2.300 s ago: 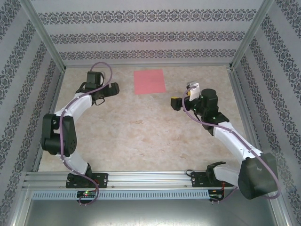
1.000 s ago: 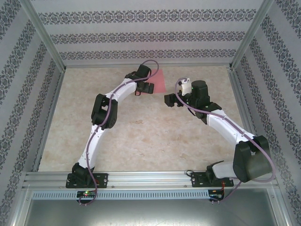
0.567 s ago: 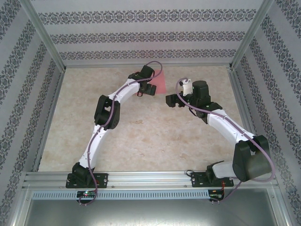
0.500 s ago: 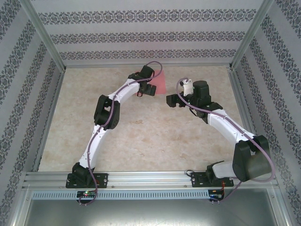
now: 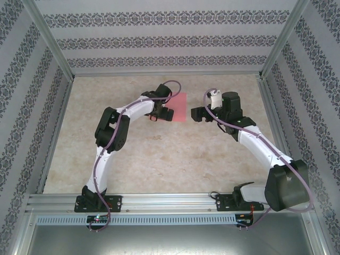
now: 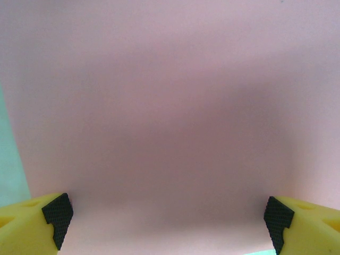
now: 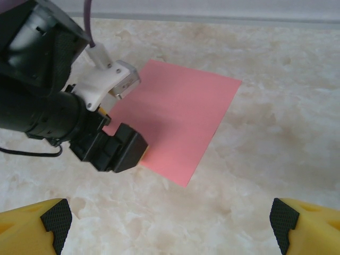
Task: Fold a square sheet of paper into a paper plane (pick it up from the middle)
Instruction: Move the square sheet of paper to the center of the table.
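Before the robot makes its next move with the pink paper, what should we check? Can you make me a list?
1. The square sheet of paper lies flat and unfolded on the table: ok.
2. The left gripper is open, jaws wide apart: ok.
3. The left gripper is above the paper: ok.
4. It is over the middle of the sheet: not ok, because it is near the edge of the paper.
5. The right gripper is open and beside the sheet, not touching it: ok.
6. The left gripper is low enough to touch the paper: ok.
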